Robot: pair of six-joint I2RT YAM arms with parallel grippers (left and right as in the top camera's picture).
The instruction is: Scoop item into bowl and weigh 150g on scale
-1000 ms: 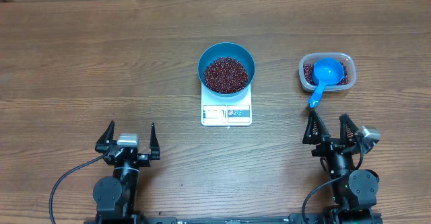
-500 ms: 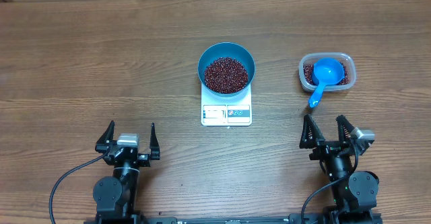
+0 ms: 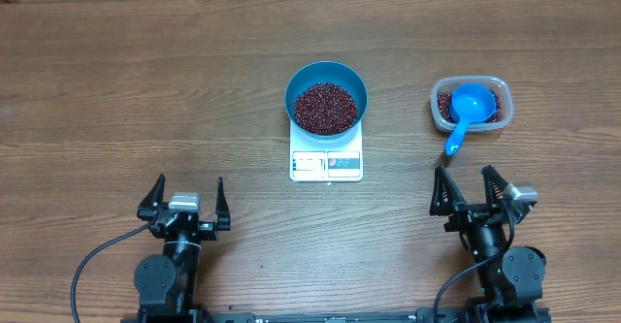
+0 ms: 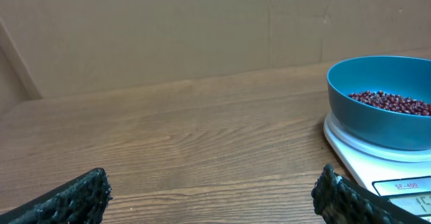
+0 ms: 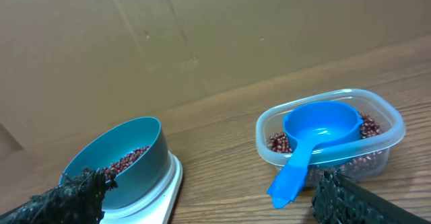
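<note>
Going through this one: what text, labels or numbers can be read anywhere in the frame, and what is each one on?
"SF-400": printed on the front edge of the scale, seen in the left wrist view.
The scale's display and buttons: too small to read in the overhead view.
No other text is visible.

2 black arms (image 3: 163, 276) fill the lower left and lower right of the overhead frame. The left gripper (image 3: 189, 189) and right gripper (image 3: 464, 179) each have 2 pointed black fingers (image 4: 74, 200) and a pale grey block (image 3: 183, 204). A black cable (image 3: 100, 249) curls beside each base. The finger surfaces are rough and pebbled.
</note>
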